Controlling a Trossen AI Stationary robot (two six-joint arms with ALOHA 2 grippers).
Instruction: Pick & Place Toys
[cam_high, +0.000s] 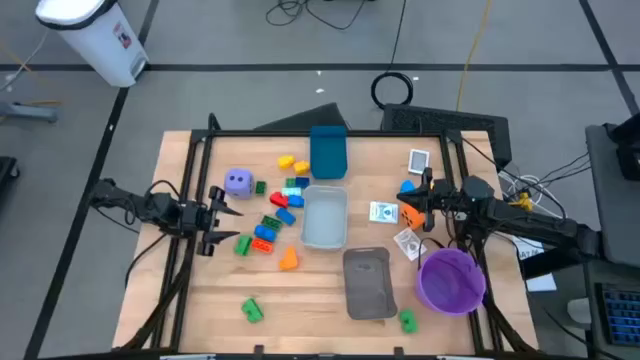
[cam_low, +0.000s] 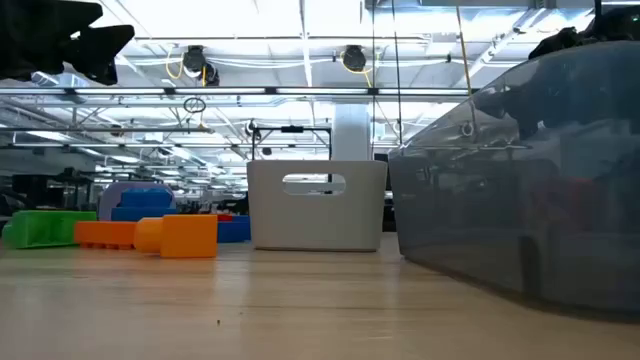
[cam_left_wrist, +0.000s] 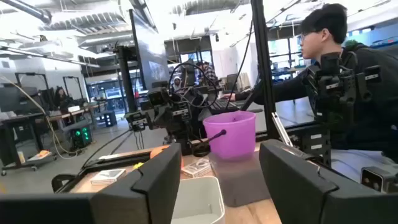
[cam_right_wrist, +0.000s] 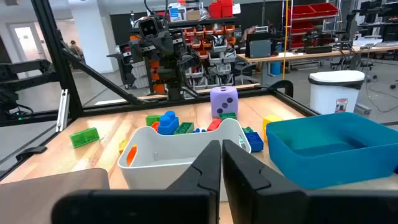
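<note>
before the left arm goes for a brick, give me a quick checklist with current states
1. Left gripper empty, fingers apart: ok.
2. Right gripper shut, parked at the table's right by the purple bowl: ok.
3. Bricks within reach: ok, the green brick lies just beside the left gripper.
4. White tray upright, opening unobstructed: ok.
5. Purple die away from the left gripper's path: cannot tell.
6. Person outside the table frame: ok.

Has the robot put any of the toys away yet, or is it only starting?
Only starting, it seems. The white tray looks empty, and bricks and the purple die lie loose on the table. The left gripper hovers open beside them; the right gripper is shut, holding nothing.
</note>
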